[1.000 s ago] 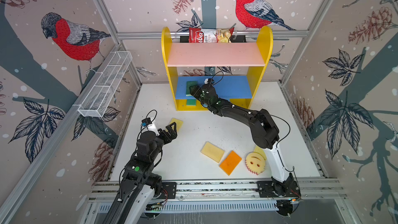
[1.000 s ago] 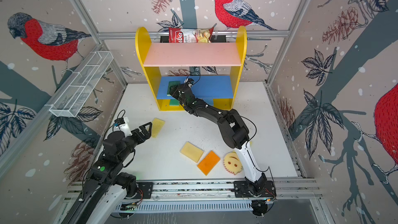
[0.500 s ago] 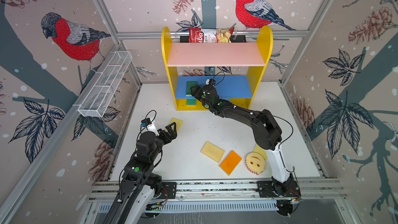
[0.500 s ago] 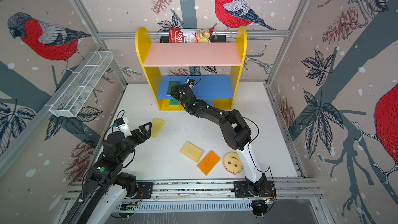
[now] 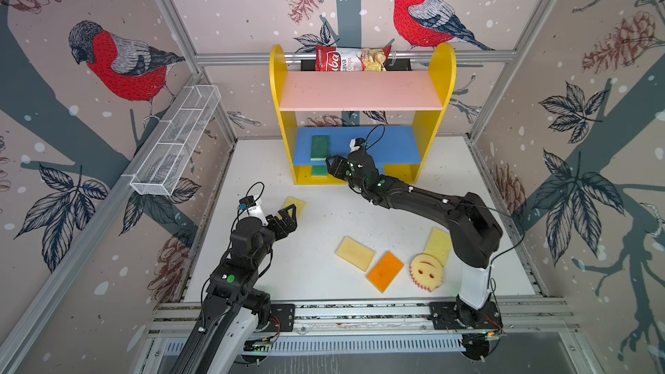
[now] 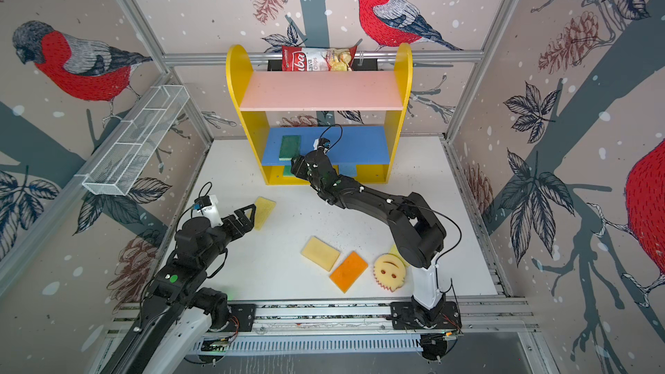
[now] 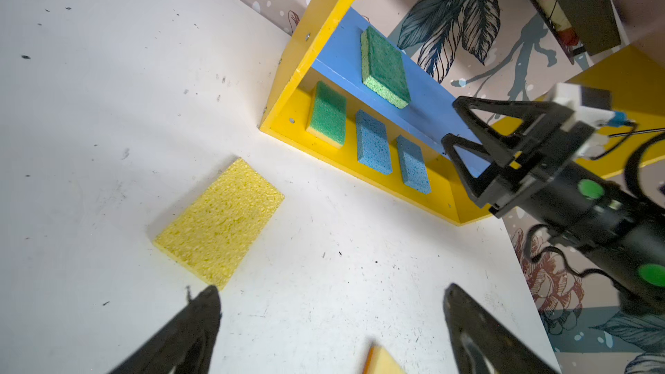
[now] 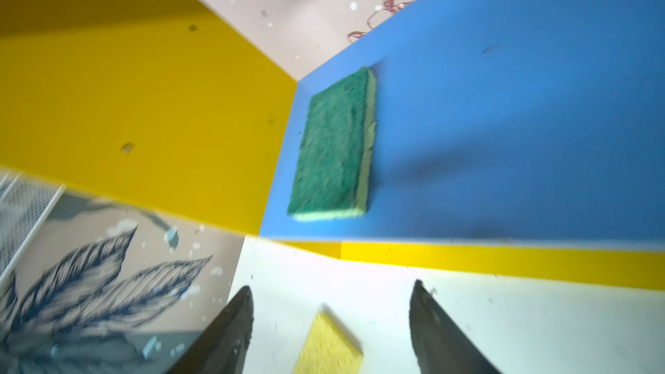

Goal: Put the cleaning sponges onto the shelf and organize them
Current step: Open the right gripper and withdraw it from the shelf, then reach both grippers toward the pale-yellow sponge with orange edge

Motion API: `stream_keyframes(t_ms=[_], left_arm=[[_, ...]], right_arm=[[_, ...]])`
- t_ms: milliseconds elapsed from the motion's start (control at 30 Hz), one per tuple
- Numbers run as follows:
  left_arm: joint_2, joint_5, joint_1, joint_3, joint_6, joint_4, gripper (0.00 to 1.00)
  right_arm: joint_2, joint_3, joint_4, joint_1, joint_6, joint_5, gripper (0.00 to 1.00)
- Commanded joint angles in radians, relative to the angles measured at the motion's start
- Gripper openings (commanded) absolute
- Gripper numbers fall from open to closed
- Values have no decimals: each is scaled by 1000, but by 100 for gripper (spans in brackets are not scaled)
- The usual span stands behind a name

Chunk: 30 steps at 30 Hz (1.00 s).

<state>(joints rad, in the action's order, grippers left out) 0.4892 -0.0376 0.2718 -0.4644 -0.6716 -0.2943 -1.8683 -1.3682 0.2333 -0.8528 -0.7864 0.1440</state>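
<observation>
White table [image 5: 316, 275]: left end effector [image 5: 292, 218] and right end effector [image 5: 329, 168] both gape empty. A green sponge [image 5: 320, 146] lies mid-tier on the shelf [image 5: 440, 77]; a yellow sponge [image 5: 437, 244] is half hidden behind the right arm [image 5: 424, 199].

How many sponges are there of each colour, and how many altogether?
Green sponges: 2
Blue sponges: 2
Yellow rectangle sponges: 3
Orange sponge: 1
Round smiley sponge: 1
Total: 9
</observation>
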Motion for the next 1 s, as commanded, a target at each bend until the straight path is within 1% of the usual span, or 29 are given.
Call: stream_keyframes(t_ms=[0,67,133,200,267,333,433,500,600,667,800,867,933,967], left_arm=[[62,-133,0,30,20,83,92],[116,-185,4,61,11,117,91],[168,-231,25,81,9,153,90],[205,-202,96,83,19,158,90],[246,-150,189,79,29,160,90],[304,-126,280,70,24,176,91],[417,-101,410,62,0,216,92],[494,-94,494,53,-12,246,92],[591,-82,586,20,-17,247,90],[643,-90,619,3,-23,243,89],[735,-138,632,3,-62,300,86],[769,-135,636,-6,-73,330,84],[804,-119,636,-22,-78,354,79],[823,-105,636,-37,-79,358,73]], right_arm=[[85,97,-6,0,161,-8,65],[139,166,-39,0,216,20,65],[188,236,-77,1,257,82,68],[234,311,-111,13,276,140,71],[273,382,-124,37,268,146,72],[317,451,-115,76,242,112,73],[368,542,-89,162,199,-18,72],[397,589,-83,201,199,-74,71],[434,637,-100,212,234,-74,72],[451,660,-107,212,254,-79,71],[476,707,-82,213,274,-125,71],[482,725,-61,211,282,-159,71],[484,738,-52,207,293,-184,71],[486,745,-51,206,298,-190,71]])
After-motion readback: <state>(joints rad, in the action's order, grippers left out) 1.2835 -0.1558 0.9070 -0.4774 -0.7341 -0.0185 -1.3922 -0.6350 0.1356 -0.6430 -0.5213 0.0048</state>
